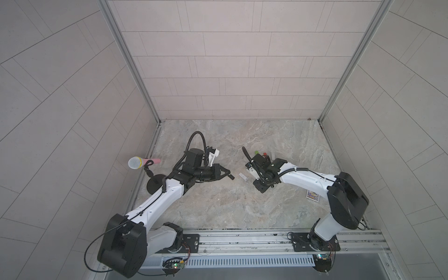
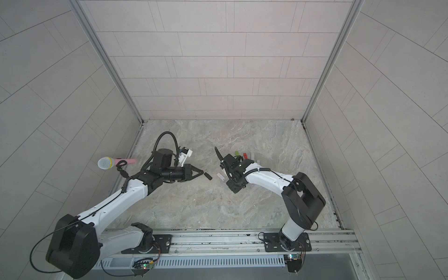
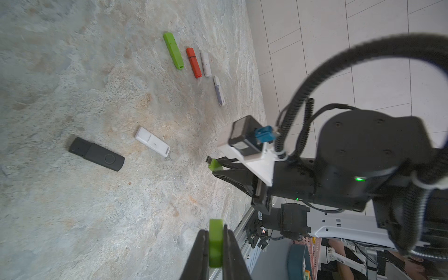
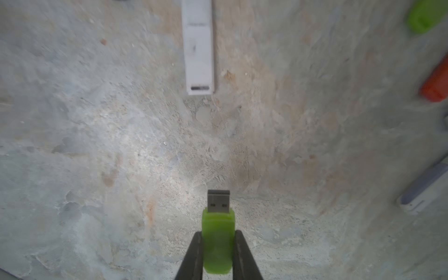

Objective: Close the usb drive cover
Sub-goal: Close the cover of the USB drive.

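Green cover [image 3: 215, 242], left wrist view only

Green cap [image 3: 215, 242] half hidden between left pincer [image 3: 215, 231] fingers; white drive [image 4: 198, 48] blurred, cropped by frame edge in right wrist view.

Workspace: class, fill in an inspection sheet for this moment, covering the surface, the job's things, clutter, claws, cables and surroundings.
Surface: stone-patterned table.
Job's things: green stick, metal plug bare; green cap, off the stick.
Clutter: black stick, white stick; in a row, long green stick, red stick, pale stick, lilac stick; microphone on a stand; small printed card.
Claws: left claw shut on the green cap; right claw shut on the green stick.
Cables: left wrist hose looped; right wrist hose.
Surroundings: tiled walls; metal rail in front.
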Tool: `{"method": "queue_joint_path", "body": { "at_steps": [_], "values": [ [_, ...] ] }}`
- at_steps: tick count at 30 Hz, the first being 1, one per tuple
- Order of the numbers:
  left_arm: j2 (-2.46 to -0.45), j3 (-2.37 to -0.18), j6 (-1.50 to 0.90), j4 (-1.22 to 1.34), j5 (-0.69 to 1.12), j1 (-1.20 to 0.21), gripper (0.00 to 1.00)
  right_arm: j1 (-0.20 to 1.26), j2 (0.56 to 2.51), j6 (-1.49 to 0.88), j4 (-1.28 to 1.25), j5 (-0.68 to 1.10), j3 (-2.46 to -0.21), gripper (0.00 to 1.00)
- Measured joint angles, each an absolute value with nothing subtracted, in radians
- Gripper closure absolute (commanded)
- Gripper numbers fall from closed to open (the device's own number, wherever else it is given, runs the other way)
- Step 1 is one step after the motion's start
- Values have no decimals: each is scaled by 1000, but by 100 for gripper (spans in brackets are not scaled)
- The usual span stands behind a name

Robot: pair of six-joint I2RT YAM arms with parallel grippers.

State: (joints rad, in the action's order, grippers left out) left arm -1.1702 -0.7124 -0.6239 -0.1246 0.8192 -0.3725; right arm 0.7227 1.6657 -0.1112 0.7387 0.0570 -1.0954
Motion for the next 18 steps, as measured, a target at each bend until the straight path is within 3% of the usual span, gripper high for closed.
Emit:
{"method": "queue_joint_path", "body": {
  "at_steps": [18],
  "values": [
    [-1164,-710,-624,-126,831,-363,94,722,1801,-166,788,75,-1123,73]
  ]
}}
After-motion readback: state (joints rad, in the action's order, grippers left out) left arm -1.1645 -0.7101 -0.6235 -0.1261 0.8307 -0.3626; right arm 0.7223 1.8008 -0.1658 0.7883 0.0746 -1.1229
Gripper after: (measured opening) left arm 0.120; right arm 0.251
